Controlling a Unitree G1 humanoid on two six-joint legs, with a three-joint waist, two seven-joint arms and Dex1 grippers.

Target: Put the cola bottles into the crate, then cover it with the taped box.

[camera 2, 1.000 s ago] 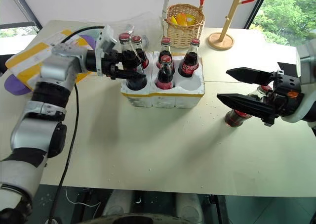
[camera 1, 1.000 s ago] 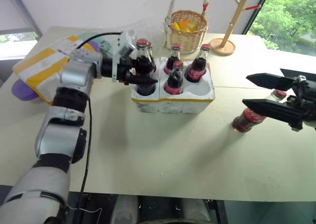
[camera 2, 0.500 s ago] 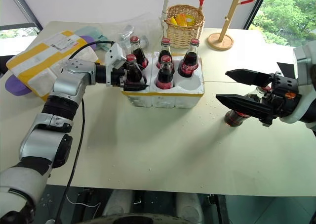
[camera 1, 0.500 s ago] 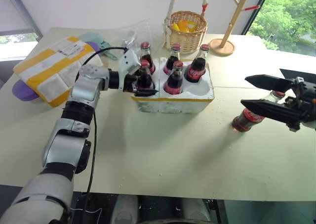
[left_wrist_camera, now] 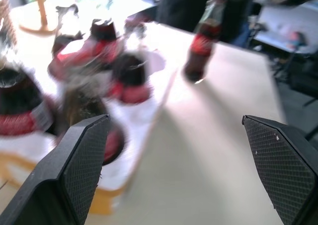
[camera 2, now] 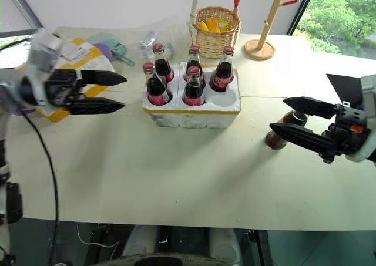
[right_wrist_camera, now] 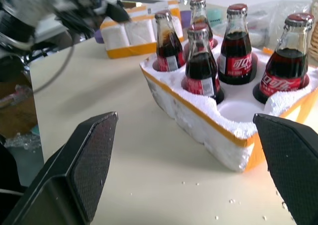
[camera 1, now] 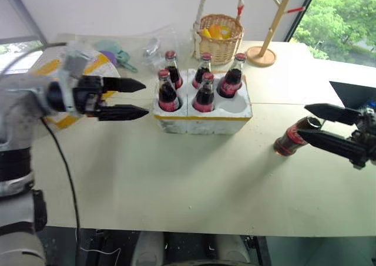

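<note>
Fifth bottle [camera 1: 167, 92] now seated in near-left well of crate [camera 1: 202, 116], released. Left gripper [camera 1: 136, 98] pulled back clear, jaws spread wide, empty, hovering between crate and taped box [camera 2: 75, 53]. Five wells filled, near-right well [camera 2: 222, 98] vacant. Last cola bottle [camera 1: 291, 138] standing on table [camera 1: 176, 178], well right of crate. Right gripper [camera 1: 310, 121] wide open near the bottle, not clamped. Next, by judgement: close on it, carry to empty well, then box over crate.

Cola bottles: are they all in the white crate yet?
Five cola bottles stand in the crate; one well is empty. The last bottle stands on the table beside the open right hand. The taped box waits behind the open left hand.
</note>
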